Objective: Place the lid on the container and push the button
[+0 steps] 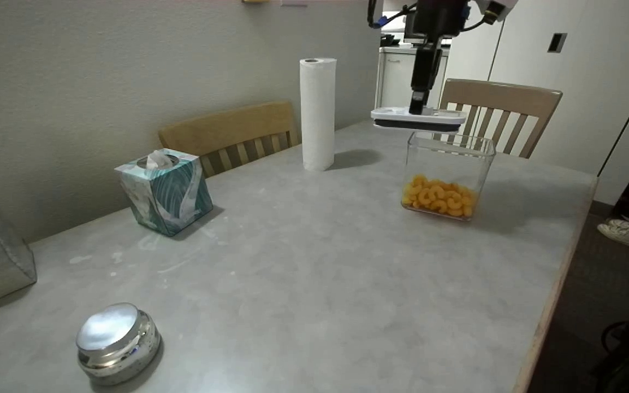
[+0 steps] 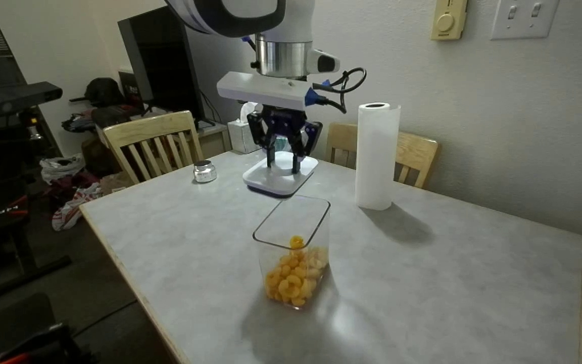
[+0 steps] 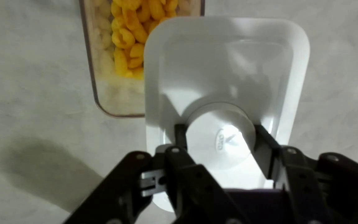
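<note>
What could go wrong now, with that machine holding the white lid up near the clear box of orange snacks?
In the wrist view the white lid isn't lined up over the clear container; lowered straight down, it might catch the edge, tip the container and spill the orange snack pieces. Also, the gripper holds the lid by its round button, so a bump could tilt or loosen it.
</note>
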{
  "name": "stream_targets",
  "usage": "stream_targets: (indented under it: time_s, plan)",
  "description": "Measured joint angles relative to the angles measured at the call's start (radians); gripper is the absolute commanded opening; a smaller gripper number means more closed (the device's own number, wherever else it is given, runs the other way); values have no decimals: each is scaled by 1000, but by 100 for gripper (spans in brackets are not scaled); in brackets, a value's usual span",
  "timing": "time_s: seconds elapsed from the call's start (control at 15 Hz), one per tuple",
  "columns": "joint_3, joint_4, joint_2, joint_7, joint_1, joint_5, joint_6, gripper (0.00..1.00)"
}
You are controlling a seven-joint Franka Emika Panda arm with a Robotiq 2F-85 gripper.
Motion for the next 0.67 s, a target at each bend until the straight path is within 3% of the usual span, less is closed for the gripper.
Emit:
stream_targets:
  time_s: [0.4,0.67]
  plan:
    - [-63,-63,-25,-141,-18,5,-10,29]
    - [-76,-103,-26,-146,-18,5,117,29]
